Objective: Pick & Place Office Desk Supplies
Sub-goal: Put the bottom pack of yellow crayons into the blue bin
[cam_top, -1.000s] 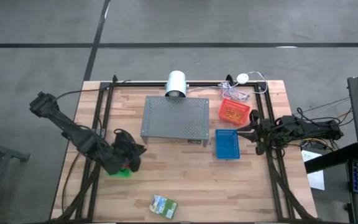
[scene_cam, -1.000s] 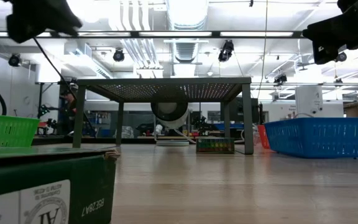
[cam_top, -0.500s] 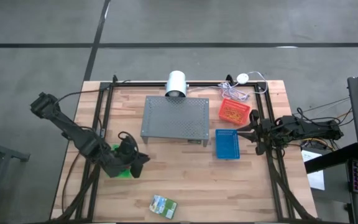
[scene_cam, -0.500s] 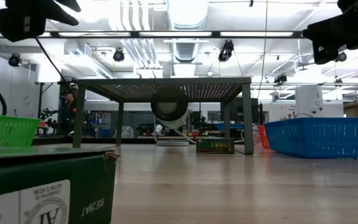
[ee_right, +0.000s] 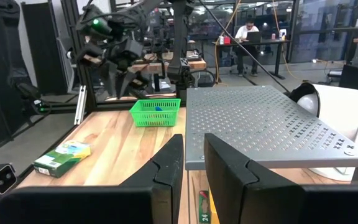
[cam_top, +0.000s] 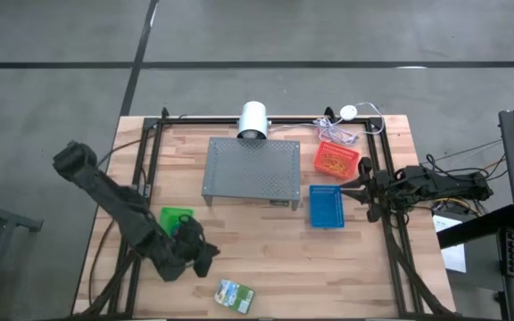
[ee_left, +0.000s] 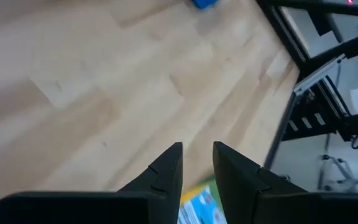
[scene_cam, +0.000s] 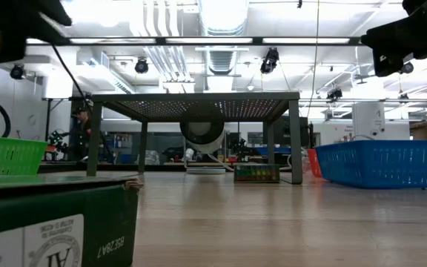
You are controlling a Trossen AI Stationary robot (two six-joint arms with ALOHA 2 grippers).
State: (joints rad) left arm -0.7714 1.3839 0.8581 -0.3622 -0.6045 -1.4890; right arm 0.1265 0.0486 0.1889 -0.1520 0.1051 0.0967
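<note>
Green-and-yellow crayon box [cam_top: 235, 293] lies near the desk's [cam_top: 275, 259] front edge in the high view, with the left pincer [cam_top: 202, 256] hovering just beside it, past the green basket [cam_top: 173, 218]; the next step looks like a slanting reach down to the box's left end, fingers astride its narrow sides; half a second back that pincer stood over the basket; the right pincer [cam_top: 360, 193] waits by the blue basket [cam_top: 326, 207], unmoved; low view shows the box's dark end [scene_cam: 54, 222] close up; left wrist view shows the fingers [ee_left: 166, 174] slightly parted, empty, the box [ee_left: 199, 202] peeking between them; right wrist view shows near-closed fingers [ee_right: 169, 165] grasping nothing.
</note>
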